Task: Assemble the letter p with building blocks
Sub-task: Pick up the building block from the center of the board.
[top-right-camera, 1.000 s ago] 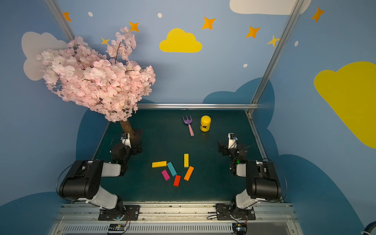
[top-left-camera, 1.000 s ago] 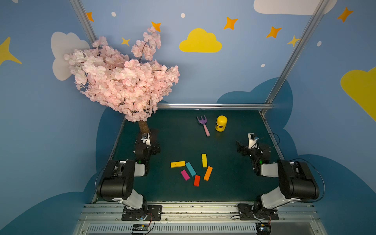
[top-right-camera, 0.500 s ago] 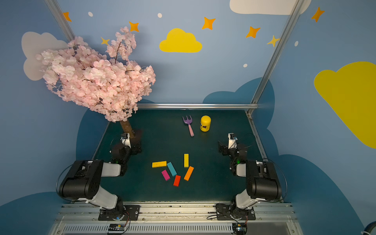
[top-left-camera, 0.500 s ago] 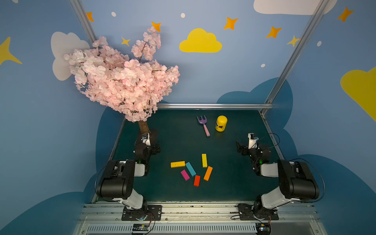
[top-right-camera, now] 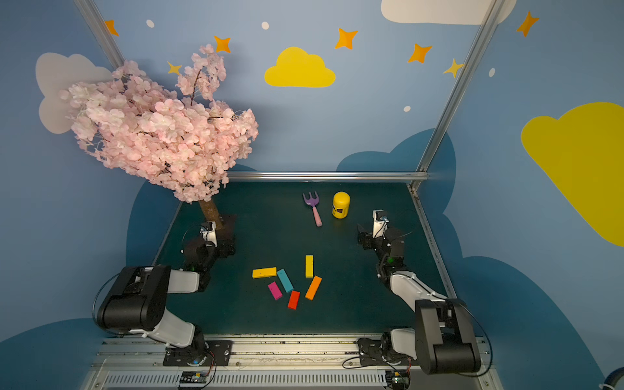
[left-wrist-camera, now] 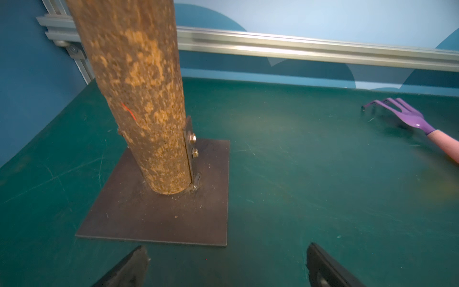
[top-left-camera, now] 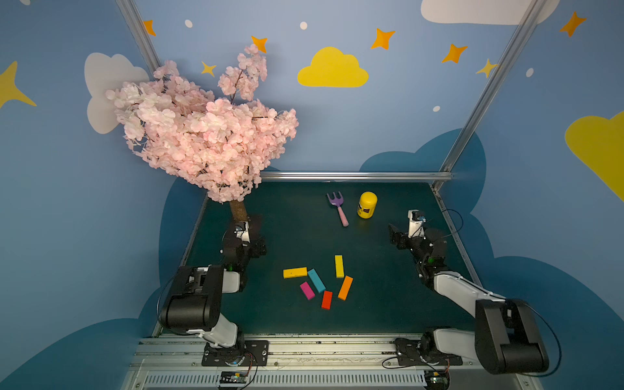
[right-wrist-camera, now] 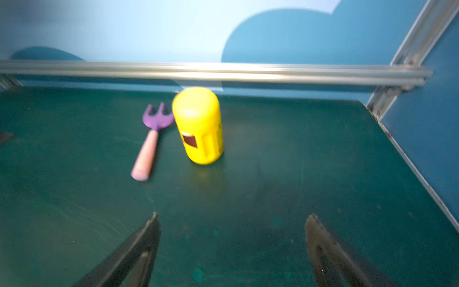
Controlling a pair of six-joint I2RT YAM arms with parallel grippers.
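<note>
Nothing assembled; my left tool (left-wrist-camera: 226, 251) and right tool (right-wrist-camera: 233, 216) gape empty, so next I'd fetch the red block (top-left-camera: 326, 300).

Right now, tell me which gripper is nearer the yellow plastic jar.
Right. The right gripper faces the yellow plastic jar across a short gap; the left gripper is far off across the green table, beside the brown tree trunk.

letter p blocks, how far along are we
Done: nothing is assembled yet. The six blocks lie loose and scattered, forming no P: left yellow block, right yellow block, teal block, magenta block, red block, orange block.
In hand: nothing. The left gripper and right gripper have open, empty fingers, away from the blocks.
Left: the whole loop and stem.
</note>
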